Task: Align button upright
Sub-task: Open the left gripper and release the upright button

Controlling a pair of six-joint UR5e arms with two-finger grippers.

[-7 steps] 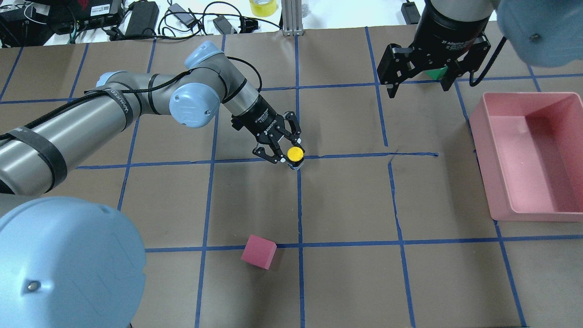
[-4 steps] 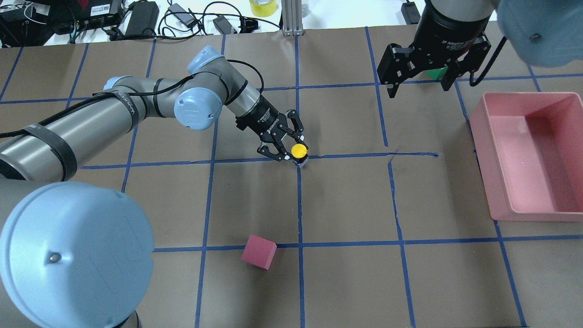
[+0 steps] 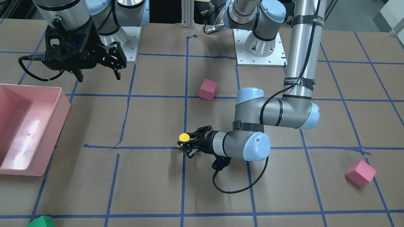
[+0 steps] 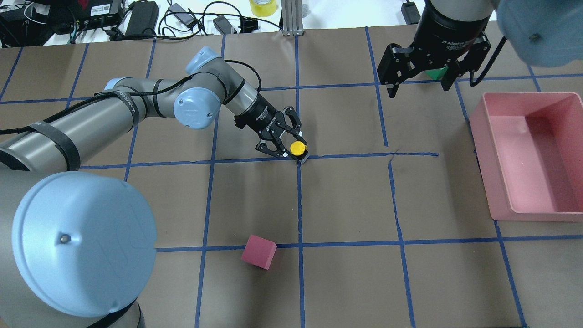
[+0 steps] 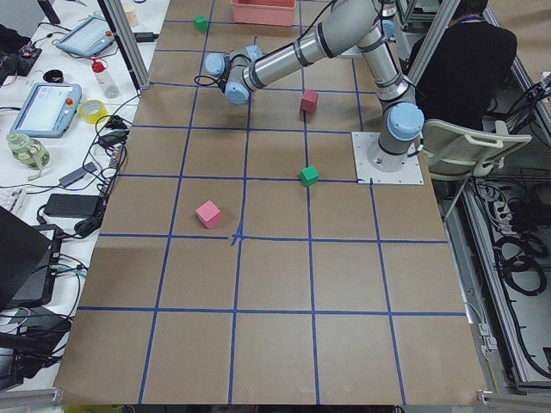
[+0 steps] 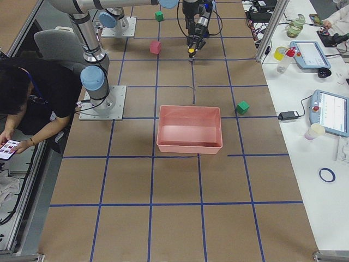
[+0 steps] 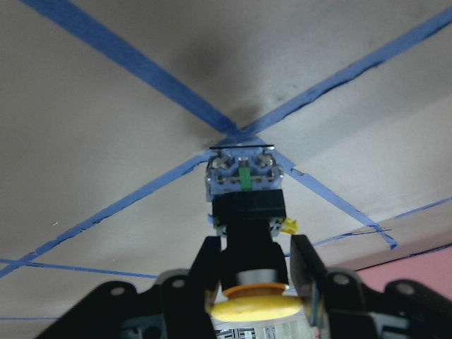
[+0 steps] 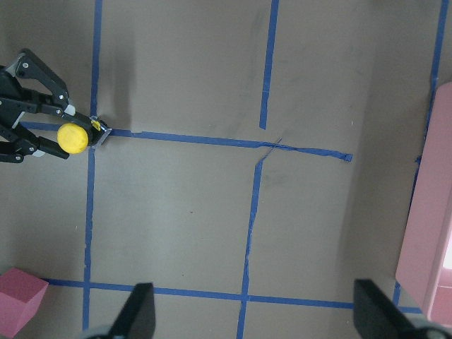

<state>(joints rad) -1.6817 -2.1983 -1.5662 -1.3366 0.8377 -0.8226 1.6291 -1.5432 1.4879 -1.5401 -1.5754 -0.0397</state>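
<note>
The button has a yellow cap (image 4: 298, 146), a black body and a whitish base. It shows in the front view (image 3: 184, 137), the right wrist view (image 8: 73, 138) and close up in the left wrist view (image 7: 247, 212). Its base touches the table at a blue tape crossing, and the cap leans up toward the wrist. My left gripper (image 4: 288, 145) is opening around the button, with its fingers (image 7: 210, 272) on either side of the black body. My right gripper (image 4: 419, 84) hangs open and empty above the far right of the table.
A pink bin (image 4: 489, 150) stands at the right. A red foam cube (image 4: 258, 251) lies near the front, and another (image 3: 360, 172) lies far to my left. A green cube (image 4: 438, 73) sits behind the right gripper. Cables and power bricks lie along the far edge.
The left arm has swung its wrist, carrying the button's cap slightly right and farther from me while the base stays at the tape crossing. The right arm has not moved.
</note>
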